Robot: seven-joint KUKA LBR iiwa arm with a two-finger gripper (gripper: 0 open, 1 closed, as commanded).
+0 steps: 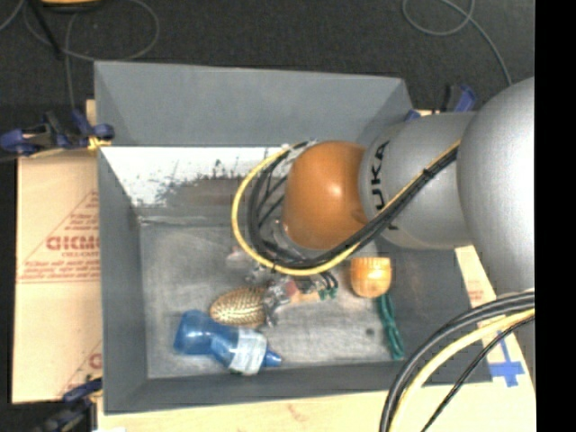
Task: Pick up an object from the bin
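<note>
At the lower left of the grey metal bin [120,277] a smooth blue plastic bottle [216,338] lies on its side. Just above it sits a gold oval [237,308] with a bumpy, ribbed surface. The pincer [275,297] is low at the oval's right end; whether it is open or closed cannot be told. Farther right lie a thin green strip [390,328] and a rounded orange lump [370,276], with the arm's glossy orange cover [324,196] above.
</note>
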